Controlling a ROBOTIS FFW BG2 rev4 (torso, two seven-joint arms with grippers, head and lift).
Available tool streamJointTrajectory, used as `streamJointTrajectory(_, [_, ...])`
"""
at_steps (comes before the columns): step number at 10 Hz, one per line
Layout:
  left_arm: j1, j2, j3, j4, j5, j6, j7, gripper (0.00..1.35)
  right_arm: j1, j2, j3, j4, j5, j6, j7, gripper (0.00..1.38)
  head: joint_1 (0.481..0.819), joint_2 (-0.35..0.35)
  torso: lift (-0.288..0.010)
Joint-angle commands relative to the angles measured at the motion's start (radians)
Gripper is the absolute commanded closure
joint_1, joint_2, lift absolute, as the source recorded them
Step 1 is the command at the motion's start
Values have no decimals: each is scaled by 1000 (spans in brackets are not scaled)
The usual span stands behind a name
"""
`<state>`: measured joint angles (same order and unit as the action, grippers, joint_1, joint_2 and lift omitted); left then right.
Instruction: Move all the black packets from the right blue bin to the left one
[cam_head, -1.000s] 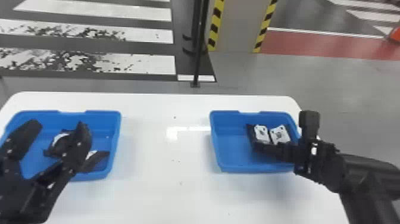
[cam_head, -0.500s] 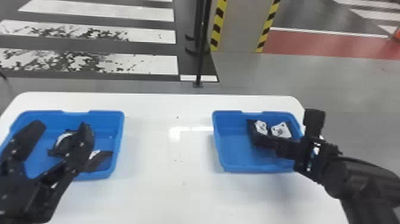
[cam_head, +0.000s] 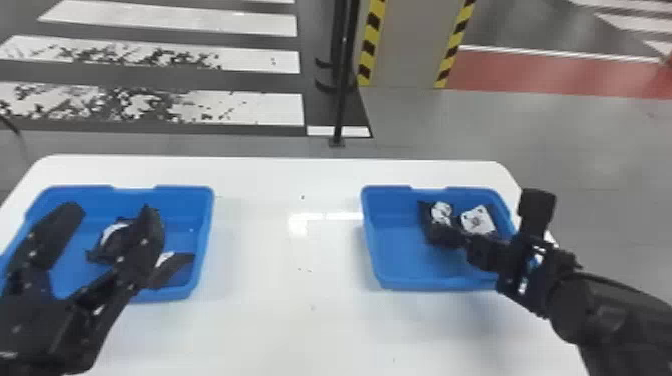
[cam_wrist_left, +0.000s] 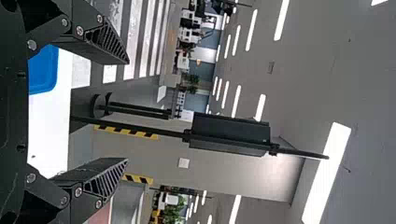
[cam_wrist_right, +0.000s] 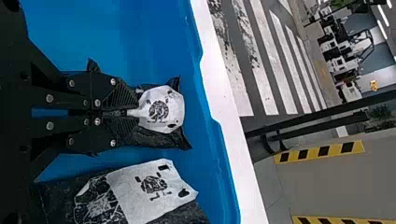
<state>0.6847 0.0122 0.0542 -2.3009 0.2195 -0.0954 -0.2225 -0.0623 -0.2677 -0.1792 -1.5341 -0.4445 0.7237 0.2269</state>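
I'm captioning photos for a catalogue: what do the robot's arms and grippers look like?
The left gripper and right gripper are black, with tapering, ribbed fingers and round silvery screws. The right arm is black with rounded segments and a small blue-and-white patch near its gripper.

Was bright overall, lit from above by long ceiling lights (cam_wrist_left: 327, 172), burned to plain white in the left wrist view. Glared in a small white patch off the table (cam_head: 310, 330), near the right bin (cam_head: 372, 240). Darkened softly inside the left bin (cam_head: 202, 240). Gleamed faintly off the floor (cam_head: 550, 135).
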Motion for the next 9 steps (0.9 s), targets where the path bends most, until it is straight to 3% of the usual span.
streamJointTrajectory(1, [0, 0, 0, 0, 8, -5, -1, 326, 43, 5, 0, -60, -60, -32, 2, 1110, 695, -140, -140])
streamJointTrajectory(5, [-5, 3, -14, 0, 54, 2, -1, 320, 163, 18, 44, -293, -184, -135, 88, 1110, 695, -73, -140])
streamJointTrajectory(7, [-22, 12, -26, 0, 62, 73, -1, 318, 183, 4, 151, -352, -271, -260, 140, 1110, 695, -31, -140])
streamJointTrajectory(9, [-66, 20, -38, 0, 145, 223, -41, 309, 187, -13, 291, -394, -351, -289, 153, 1110, 695, 43, -140])
